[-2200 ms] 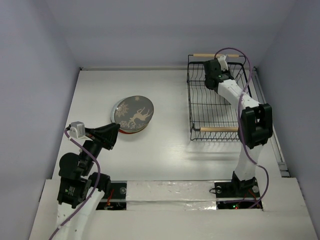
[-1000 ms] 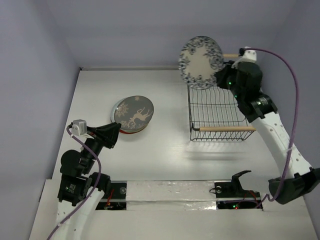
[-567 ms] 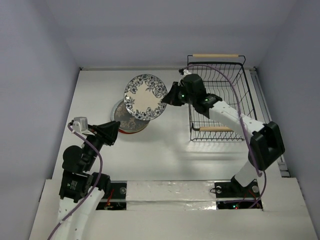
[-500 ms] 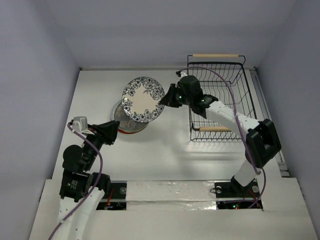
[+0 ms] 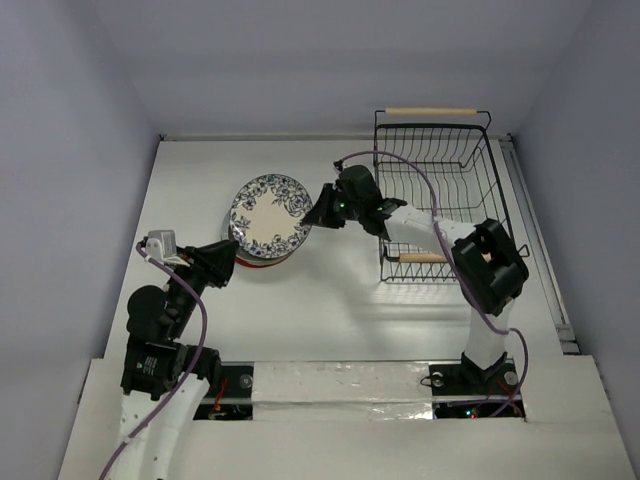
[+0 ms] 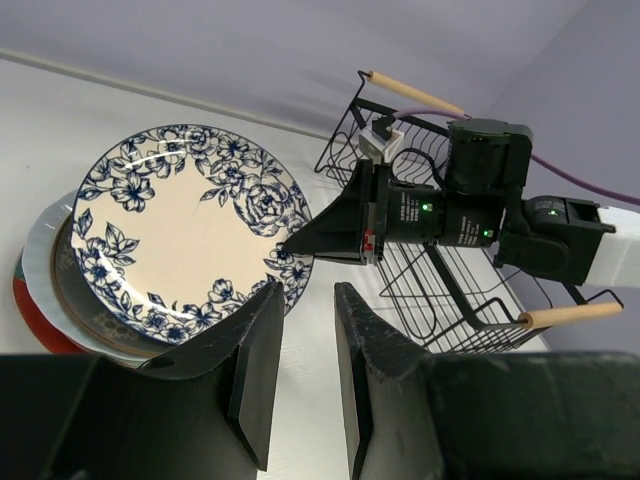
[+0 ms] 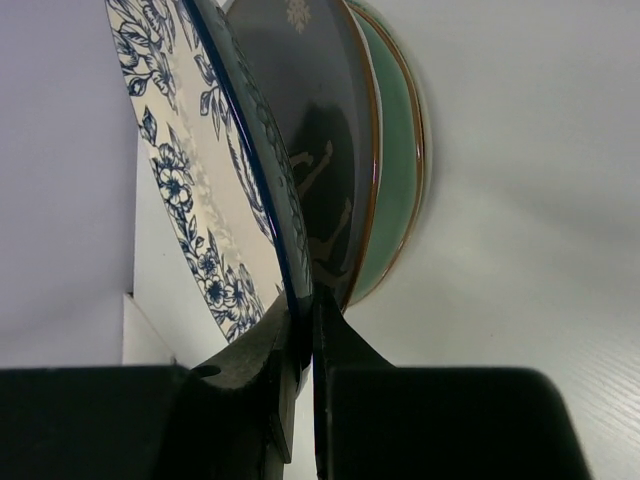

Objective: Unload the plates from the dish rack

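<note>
Blue-floral plate [image 5: 268, 217] looks like the last one out of the dish rack [image 5: 436, 125] – the right hand [image 5: 314, 211] is clamped on its rim, holding it tilted over the stack [image 5: 264, 262] on the surface [image 5: 330, 300] – so next I'd guess it needs lowering flat, then letting go.

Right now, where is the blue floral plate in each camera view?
Top external: blue floral plate sits left of centre, face up to the camera.
Left wrist: it fills the left half, with the pattern fully visible.
Right wrist: upper left, seen nearly edge-on.
Shared landmark: the right gripper pinching its rim, visible in all three views.
</note>
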Tool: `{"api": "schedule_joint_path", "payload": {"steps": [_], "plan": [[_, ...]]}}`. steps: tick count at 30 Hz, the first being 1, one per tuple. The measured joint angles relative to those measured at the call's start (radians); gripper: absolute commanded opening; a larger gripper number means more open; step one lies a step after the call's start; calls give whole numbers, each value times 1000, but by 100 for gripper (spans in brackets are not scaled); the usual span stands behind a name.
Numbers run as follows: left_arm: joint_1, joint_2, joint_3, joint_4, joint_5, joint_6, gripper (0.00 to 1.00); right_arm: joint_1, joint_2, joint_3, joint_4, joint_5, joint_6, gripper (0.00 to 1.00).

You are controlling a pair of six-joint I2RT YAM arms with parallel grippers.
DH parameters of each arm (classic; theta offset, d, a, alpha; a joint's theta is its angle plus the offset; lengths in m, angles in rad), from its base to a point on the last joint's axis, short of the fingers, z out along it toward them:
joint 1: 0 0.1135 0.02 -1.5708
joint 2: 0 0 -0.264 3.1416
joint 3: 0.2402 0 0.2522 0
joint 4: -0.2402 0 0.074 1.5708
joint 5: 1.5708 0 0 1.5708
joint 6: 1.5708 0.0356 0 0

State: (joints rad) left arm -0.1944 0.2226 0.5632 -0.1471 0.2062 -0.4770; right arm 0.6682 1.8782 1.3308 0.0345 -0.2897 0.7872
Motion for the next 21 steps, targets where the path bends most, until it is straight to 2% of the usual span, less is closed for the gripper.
{"api": "schedule_joint_path", "payload": {"steps": [10, 15, 18, 21], "plan": [[0, 0, 0, 0, 6, 0, 24, 1, 16, 2, 53, -27, 32, 26], [0, 0, 0, 0, 8, 0, 24, 3, 23, 15, 55, -54, 17, 38], [0, 0, 0, 0, 8, 0, 24, 4, 39, 16, 55, -66, 1, 41], [0, 0, 0, 0, 10, 0, 24, 5, 48, 16, 48, -75, -11, 50]]}}
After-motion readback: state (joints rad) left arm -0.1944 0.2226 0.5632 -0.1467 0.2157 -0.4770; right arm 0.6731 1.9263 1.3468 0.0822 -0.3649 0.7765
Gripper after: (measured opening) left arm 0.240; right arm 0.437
